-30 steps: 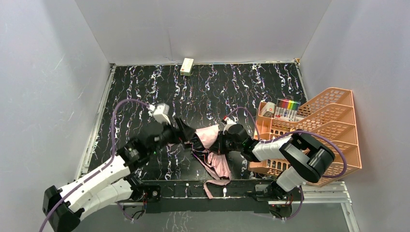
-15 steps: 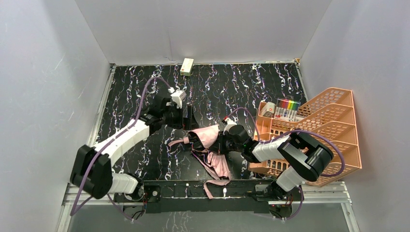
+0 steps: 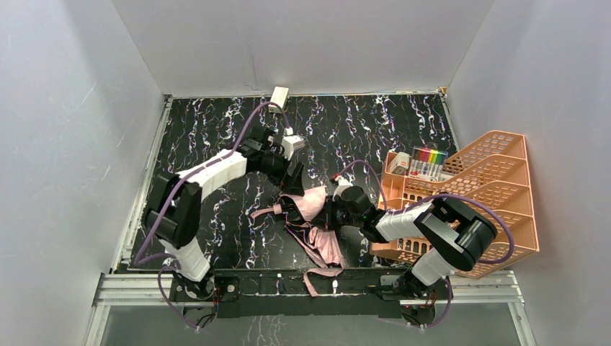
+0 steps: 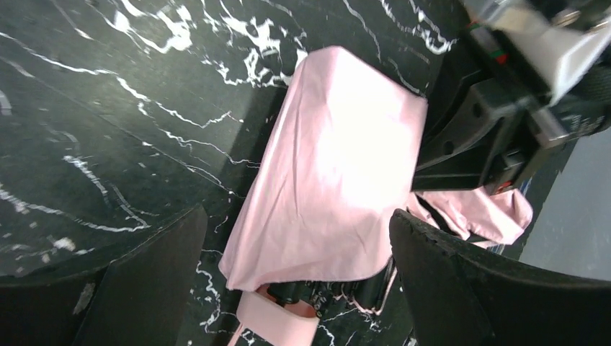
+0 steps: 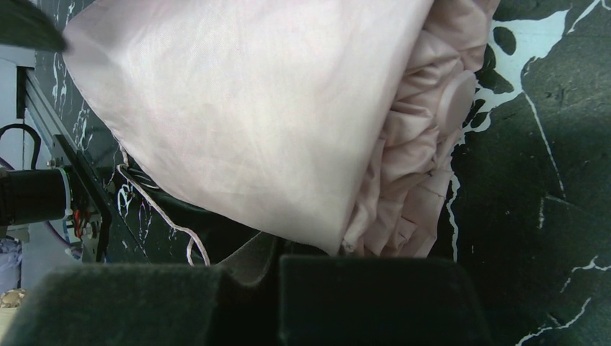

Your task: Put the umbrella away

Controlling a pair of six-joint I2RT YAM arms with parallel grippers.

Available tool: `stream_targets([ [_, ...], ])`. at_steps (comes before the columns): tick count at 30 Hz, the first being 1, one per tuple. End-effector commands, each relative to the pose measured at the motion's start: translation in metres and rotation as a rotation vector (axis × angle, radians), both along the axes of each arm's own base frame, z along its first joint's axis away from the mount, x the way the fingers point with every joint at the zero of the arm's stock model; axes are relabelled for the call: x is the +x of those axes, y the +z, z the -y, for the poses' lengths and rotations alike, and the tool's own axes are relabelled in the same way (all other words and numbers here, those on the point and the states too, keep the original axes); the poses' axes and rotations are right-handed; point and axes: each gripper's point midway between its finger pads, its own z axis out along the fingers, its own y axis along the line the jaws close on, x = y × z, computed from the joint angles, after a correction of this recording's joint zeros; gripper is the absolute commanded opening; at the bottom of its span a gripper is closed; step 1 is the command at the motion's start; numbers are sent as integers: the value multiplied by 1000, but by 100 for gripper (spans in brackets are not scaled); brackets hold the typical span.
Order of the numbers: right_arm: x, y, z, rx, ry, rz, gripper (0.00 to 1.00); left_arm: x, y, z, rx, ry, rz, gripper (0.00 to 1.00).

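The left claw (image 3: 292,176) gapes fully wide and empty just above the one umbrella (image 3: 313,202). The right claw (image 3: 326,214) is closed tight against its pink fabric; whether it grips is unclear. The umbrella lies lower centre on the table (image 3: 216,122). One cream box (image 3: 279,98) sits top centre, one orange rack (image 3: 497,180) at right.

Pink fabric of the umbrella (image 5: 238,122) lies beyond the right claw (image 3: 324,213) tips and runs off the wrist view's top edge.
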Motion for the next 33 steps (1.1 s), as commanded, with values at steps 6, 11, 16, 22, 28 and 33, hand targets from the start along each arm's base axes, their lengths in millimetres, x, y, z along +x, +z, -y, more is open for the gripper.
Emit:
stream_targets([
  [6, -34, -69, 62, -315, -8, -140, 0, -36, -25, 10, -35, -216, -170, 98],
  [11, -33, -70, 61, -317, -6, -143, 0, -57, -29, 12, -42, -248, -226, 98],
  [16, -32, -71, 60, -315, -5, -145, 0, -81, -50, 5, 34, -253, -269, 98],
  [22, -32, -71, 59, -316, -1, -146, 0, -97, -72, -3, 153, -264, -264, 98],
  [28, -32, -70, 59, -309, -14, -149, 0, -98, -84, -15, 336, -255, -123, 90],
  [33, -31, -67, 56, -295, -14, -147, 0, -102, -92, -21, 426, -251, -46, 71],
])
